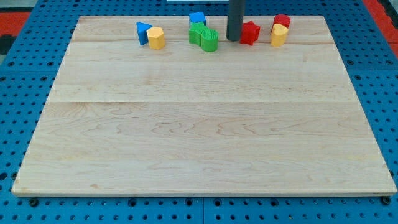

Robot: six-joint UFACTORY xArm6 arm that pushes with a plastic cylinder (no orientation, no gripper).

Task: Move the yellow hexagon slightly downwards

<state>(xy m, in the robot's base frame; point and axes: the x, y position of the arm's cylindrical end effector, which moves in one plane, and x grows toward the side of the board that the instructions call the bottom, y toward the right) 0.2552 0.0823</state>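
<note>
Eight blocks sit along the wooden board's [205, 143] top edge: two blue [143, 31] [197, 18], two yellow [156, 38] [279, 35], two green [197, 33] [210, 40], two red [250, 33] [282, 20]. One dark rod [236, 15].

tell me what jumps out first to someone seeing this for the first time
A row of coloured blocks crowds the board's top edge. My tip stands there, against the left side of the red star. The yellow hexagon sits far to the view's left, touching a blue triangle; green blocks lie between it and my tip.
</note>
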